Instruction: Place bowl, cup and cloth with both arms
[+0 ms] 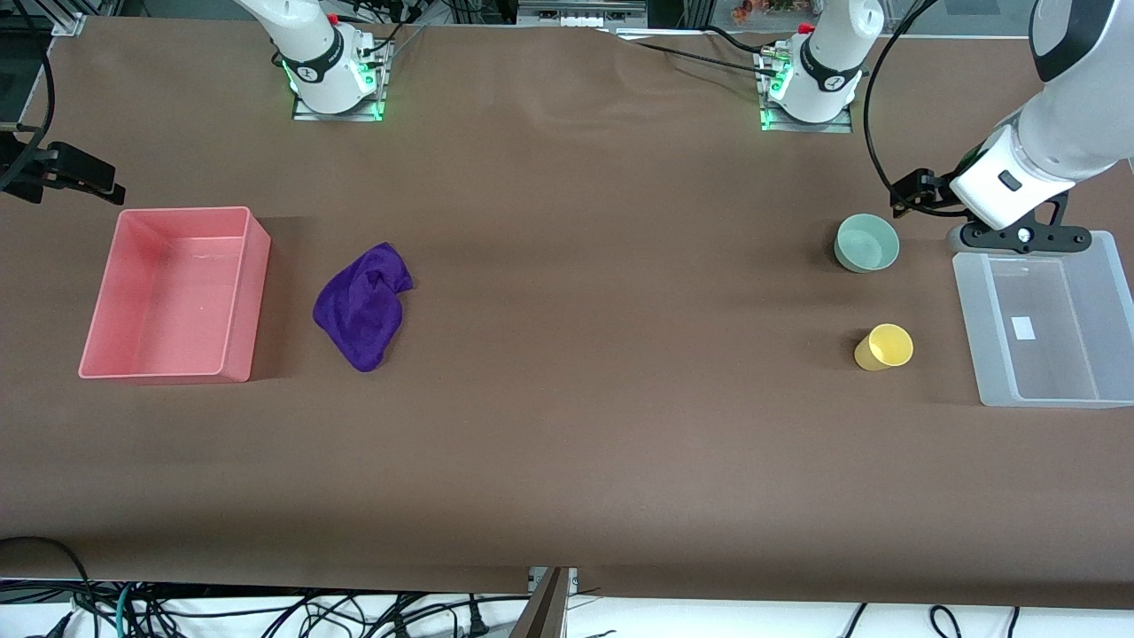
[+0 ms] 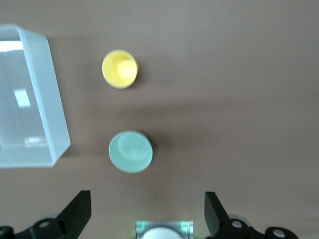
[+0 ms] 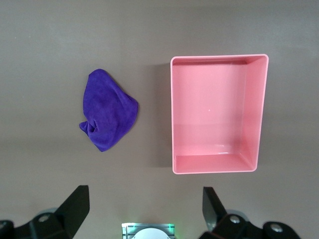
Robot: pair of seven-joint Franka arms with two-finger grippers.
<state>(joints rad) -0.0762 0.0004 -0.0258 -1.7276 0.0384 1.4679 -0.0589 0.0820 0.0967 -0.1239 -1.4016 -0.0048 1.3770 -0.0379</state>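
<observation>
No legible writing. Left gripper point(image 2: 148, 211) spread, empty, over the bowl point(image 1: 866, 243); cup point(image 1: 883, 346) nearer the camera. Right gripper point(image 3: 144, 209) spread, empty. Cloth point(image 1: 362, 304) beside the pink bin point(image 1: 252, 292).

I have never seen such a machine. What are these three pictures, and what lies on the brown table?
Two white robot arms stand at a table. One picture looks down from across the table; the other two come from cameras on each wrist. The left hand hangs open above the table close to the bowl, holding nothing. The right hand is open too, high over the purple cloth and the pink bin. The yellow cup stands nearer the front camera than the bowl, beside a clear bin.
</observation>
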